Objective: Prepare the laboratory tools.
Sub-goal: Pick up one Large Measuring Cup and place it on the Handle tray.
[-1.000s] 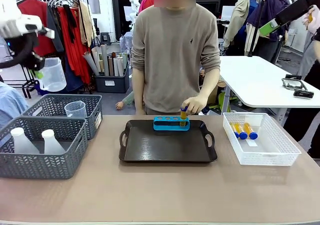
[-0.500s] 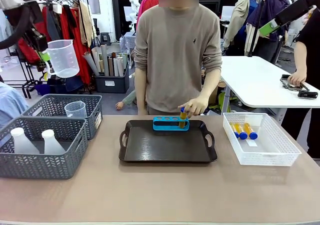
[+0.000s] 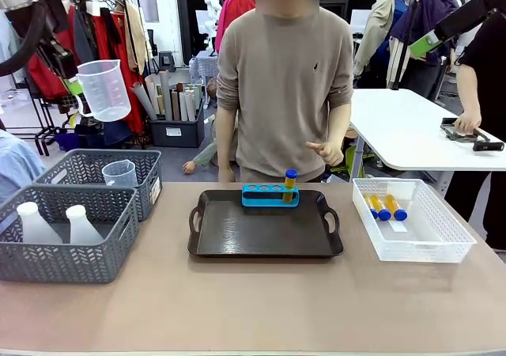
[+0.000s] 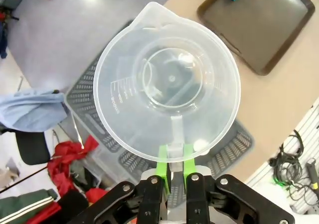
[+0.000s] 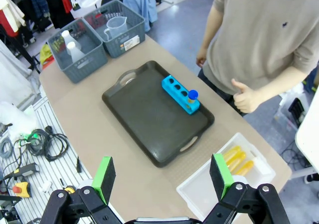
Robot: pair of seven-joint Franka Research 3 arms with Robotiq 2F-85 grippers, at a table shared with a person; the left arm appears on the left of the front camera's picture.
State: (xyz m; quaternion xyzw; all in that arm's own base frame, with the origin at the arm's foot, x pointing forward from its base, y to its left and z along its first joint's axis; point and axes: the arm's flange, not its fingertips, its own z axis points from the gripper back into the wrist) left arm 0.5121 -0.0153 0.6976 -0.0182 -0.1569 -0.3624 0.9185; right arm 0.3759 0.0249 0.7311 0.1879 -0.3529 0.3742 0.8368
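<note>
Left gripper (image 3: 73,88) is high above the table's left edge, its green pads (image 4: 162,165) pinching the handle of the beaker (image 3: 105,89). The beaker hangs upright and empty in the air, over the grey baskets (image 3: 63,249). From the wrist, its open mouth (image 4: 167,84) faces the camera.

Right gripper (image 5: 162,176) hovers well above the table, fingers (image 5: 103,176) spread wide, nothing between them.

The tray (image 3: 265,237) sits mid-table with the rack (image 3: 269,196) at its far edge. One tube (image 3: 290,183) stands upright in the rack's right-end hole. The person's hand (image 3: 326,150) is at waist height, apart from the tube.

Three more tubes (image 3: 384,206) lie in the white basket (image 3: 443,241) at the right edge. At the left edge, two flasks (image 3: 35,221) stand in the near grey basket, and a second beaker (image 3: 118,172) stands in the far one.
</note>
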